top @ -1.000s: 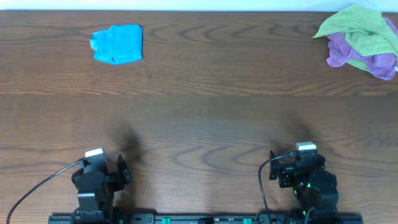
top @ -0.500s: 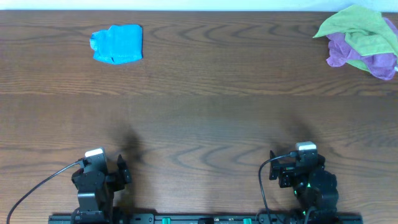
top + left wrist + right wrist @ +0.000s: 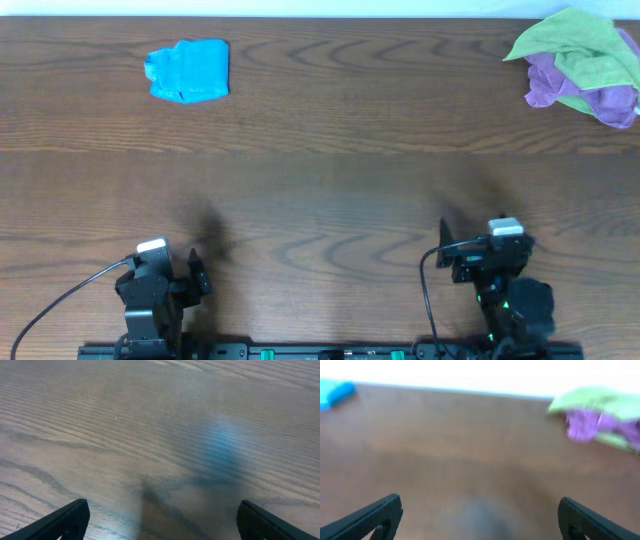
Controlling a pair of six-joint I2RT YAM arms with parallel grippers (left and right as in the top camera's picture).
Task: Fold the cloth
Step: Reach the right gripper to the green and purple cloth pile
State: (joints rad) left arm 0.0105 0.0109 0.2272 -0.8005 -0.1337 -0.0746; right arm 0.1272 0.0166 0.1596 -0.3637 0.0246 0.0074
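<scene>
The cloth [image 3: 572, 42] is a lime-green towel, crumpled at the far right corner of the table and draped over and tangled with a purple cloth [image 3: 592, 98]. The blurred right wrist view shows the cloth [image 3: 600, 399] far ahead at the upper right. My right gripper [image 3: 480, 246] [image 3: 479, 516] stands open near the front edge, well short of the cloth, with only bare wood between its fingers. At the front left, my left gripper [image 3: 170, 264] [image 3: 160, 521] is also open over bare table, holding nothing.
A bright blue cloth [image 3: 188, 70] lies bunched at the far left of the table [image 3: 330, 170], also seen as a blue smear [image 3: 335, 392] in the right wrist view. The table's back edge runs just behind the cloths.
The right arm has shifted slightly to the right and away from the front edge. The left arm and all cloths are unmoved.
</scene>
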